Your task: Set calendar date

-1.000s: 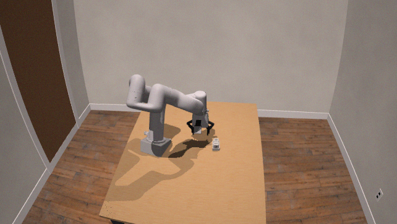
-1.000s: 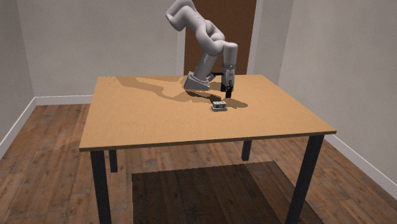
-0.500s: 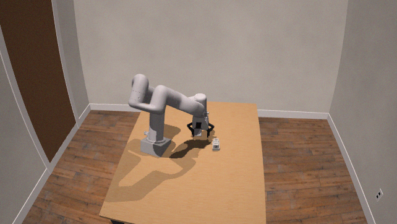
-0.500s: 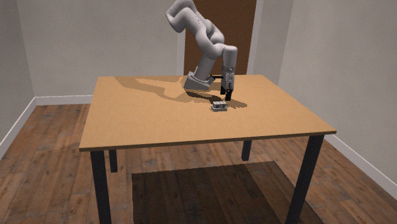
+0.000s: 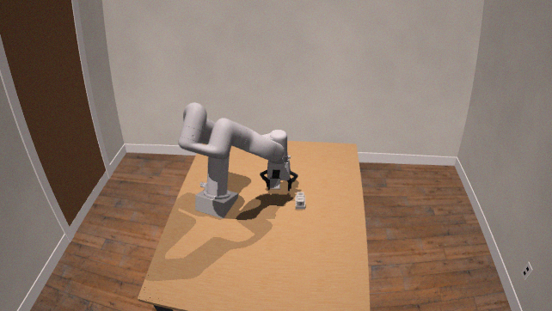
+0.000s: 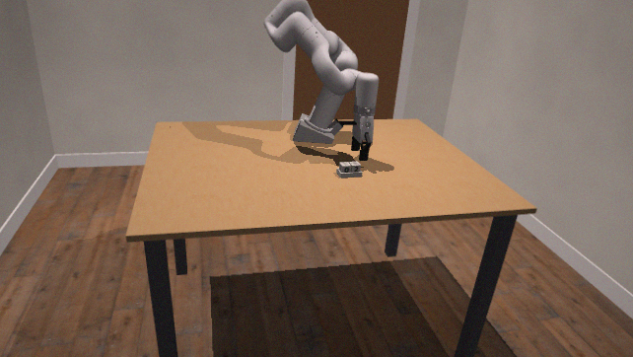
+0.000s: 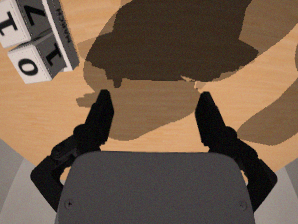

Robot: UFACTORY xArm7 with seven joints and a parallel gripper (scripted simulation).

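Note:
A small grey calendar tray (image 6: 349, 174) stands flat on the table with two white cubes side by side in it. In the exterior view their front faces read 0 and 2. The tray also shows in the top view (image 5: 301, 201) and at the upper left of the wrist view (image 7: 36, 30), where the cubes' top faces show dark digits. My gripper (image 5: 279, 185) hangs open and empty above the table, behind the tray and a little to one side; it also shows in the exterior view (image 6: 361, 148). In the wrist view the fingers stand wide apart over bare, shadowed wood.
The arm's base (image 5: 216, 202) stands on the table near its left edge. The wooden table (image 6: 316, 173) stands in a room with a plank floor and a brown door (image 6: 345, 54) behind the arm.

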